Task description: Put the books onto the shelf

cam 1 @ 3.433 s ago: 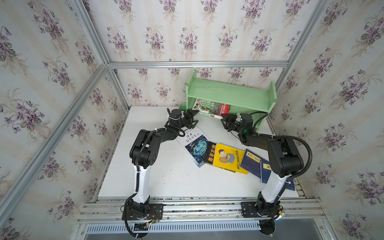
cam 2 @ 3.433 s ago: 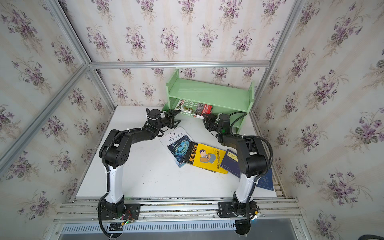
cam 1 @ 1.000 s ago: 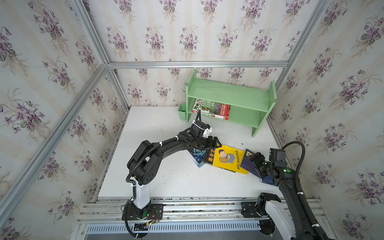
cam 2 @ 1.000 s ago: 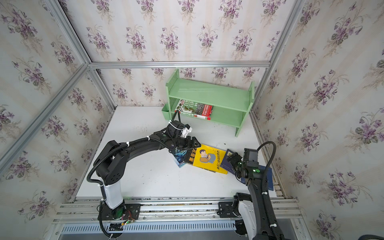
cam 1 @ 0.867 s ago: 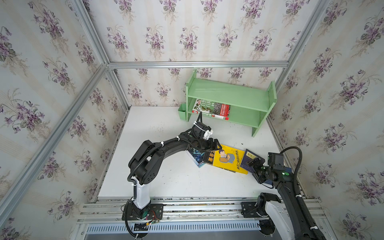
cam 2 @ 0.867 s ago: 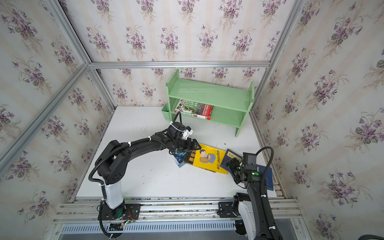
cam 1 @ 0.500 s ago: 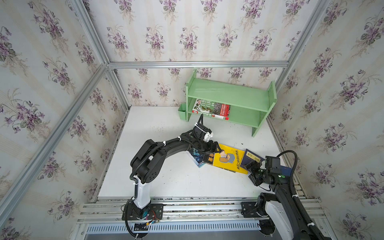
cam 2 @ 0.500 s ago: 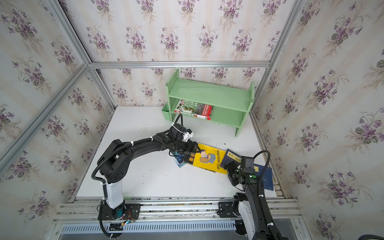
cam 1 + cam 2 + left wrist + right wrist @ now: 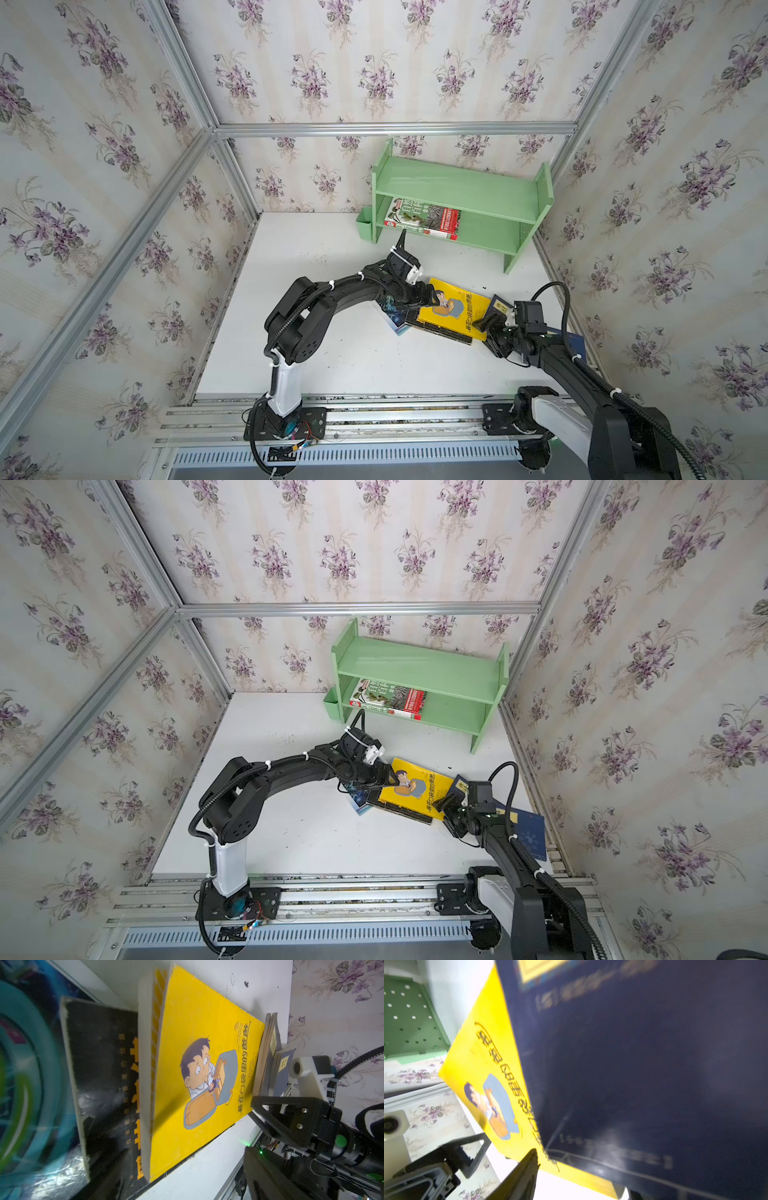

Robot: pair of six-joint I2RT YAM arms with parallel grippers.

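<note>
- Green book (image 9: 422,216) lies on the shelf's (image 9: 461,189) lower board, upper middle.
- Left gripper (image 9: 428,297) and right gripper (image 9: 489,336), jaws apart, flank the yellow book (image 9: 453,311) at mid-frame.
- Next: pinch its edge, lift it and carry it to the shelf.

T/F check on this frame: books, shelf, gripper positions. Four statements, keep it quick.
1. The green-cover book lies on the lower tier of the shelf. True.
2. The upper tier holds two books. False: it is bare.
3. The yellow book partly overlaps the black book. True.
4. Both grippers are up at the shelf. False: the left gripper and right gripper are at opposite ends of the yellow book on the table.
</note>
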